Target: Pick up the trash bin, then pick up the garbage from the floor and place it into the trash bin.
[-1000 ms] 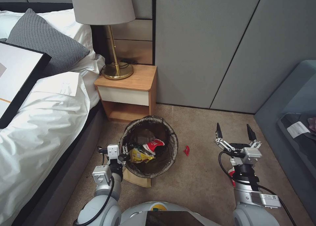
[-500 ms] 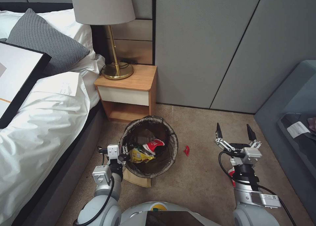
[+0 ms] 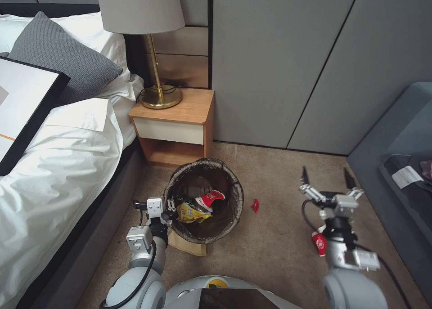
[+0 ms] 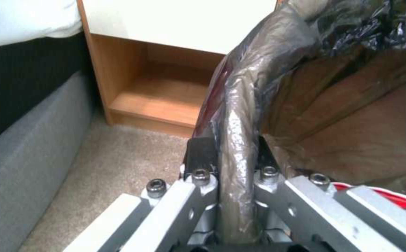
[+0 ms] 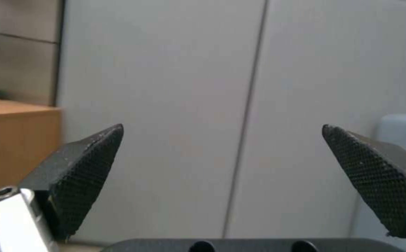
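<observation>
The trash bin (image 3: 237, 196) stands on the carpet in front of the nightstand, with its dark liner folded over the rim. Inside lie a yellow wrapper (image 3: 191, 212) and a crushed red-and-white cup (image 3: 210, 198). My left gripper (image 3: 169, 207) is shut on the bin's near-left rim; in the left wrist view the left gripper (image 4: 233, 176) clamps the liner-covered rim (image 4: 234, 133). My right gripper (image 3: 326, 177) hangs open over bare carpet to the right of the bin, and the right gripper (image 5: 222, 128) faces the wall panels. A red scrap (image 3: 255, 205) lies beside the bin. Another red-and-white cup (image 3: 319, 244) lies by my right arm.
A flat brown paper bag (image 3: 189, 247) pokes out from under the bin's near side. The bed (image 3: 54, 165) runs along the left, with the wooden nightstand (image 3: 173, 120) and a lamp (image 3: 158, 75) behind the bin. A grey sofa (image 3: 400, 165) closes off the right side.
My right arm has shifted a little farther away and to the right, uncovering more of the red-and-white cup on the floor. The left arm and the bin have stayed put.
</observation>
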Available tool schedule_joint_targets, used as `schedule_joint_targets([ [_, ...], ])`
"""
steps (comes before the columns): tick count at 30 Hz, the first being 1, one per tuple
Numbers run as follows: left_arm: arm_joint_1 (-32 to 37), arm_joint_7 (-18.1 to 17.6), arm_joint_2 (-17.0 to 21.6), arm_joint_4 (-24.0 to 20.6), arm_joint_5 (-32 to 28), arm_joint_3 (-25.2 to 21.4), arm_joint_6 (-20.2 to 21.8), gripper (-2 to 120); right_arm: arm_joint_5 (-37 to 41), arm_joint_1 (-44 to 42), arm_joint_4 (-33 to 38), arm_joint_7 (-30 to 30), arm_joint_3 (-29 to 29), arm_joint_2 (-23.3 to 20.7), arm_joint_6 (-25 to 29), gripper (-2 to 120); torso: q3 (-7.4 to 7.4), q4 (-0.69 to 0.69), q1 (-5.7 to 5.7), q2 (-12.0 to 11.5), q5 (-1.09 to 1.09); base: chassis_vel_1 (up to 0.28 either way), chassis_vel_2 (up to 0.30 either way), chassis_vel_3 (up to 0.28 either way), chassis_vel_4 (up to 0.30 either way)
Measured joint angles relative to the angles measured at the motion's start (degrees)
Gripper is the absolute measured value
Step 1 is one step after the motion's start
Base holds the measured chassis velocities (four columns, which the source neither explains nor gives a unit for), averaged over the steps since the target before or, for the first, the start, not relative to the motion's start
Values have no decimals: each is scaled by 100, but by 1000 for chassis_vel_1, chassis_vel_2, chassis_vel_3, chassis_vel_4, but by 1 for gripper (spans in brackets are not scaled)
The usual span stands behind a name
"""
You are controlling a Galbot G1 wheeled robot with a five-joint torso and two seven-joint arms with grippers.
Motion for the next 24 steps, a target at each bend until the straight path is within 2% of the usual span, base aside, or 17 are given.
schedule_joint_targets([
  [1,-1,0,0,0,0,0,0,2,-163,274,-271,192,223,-161,-210,100,0,-2,0,0,-2,0,0,0,0],
  [2,1,0,0,0,0,-1,0,2,-237,464,-402,303,340,-235,-316,100,0,3,0,0,4,0,0,0,0],
  [8,-1,0,0,0,0,-1,0,2,-355,683,-477,416,412,-301,-510,100,1,-1,0,0,0,0,0,0,0],
  [11,-1,0,0,0,0,0,0,2,-216,663,-500,769,395,-438,-1512,100,1,0,0,0,0,0,0,0,0],
  [12,-1,0,0,0,0,0,0,2,-216,663,-500,769,395,-438,-1512,100,1,0,0,0,0,0,0,0,0],
  [14,-1,0,0,0,0,0,0,2,56,679,-751,918,384,-553,-2146,100,0,0,0,0,1,0,0,0,0],
  [16,0,0,0,0,0,0,0,2,251,690,-908,953,375,-602,-2513,100,0,0,0,0,1,0,0,0,0],
  [20,0,0,0,1,0,0,0,2,431,738,-1388,978,293,-661,-2886,100,0,0,0,0,1,0,0,0,0],
  [24,0,0,0,0,0,0,0,2,440,777,-1778,978,228,-669,-2919,100,0,0,0,0,1,0,0,0,0],
])
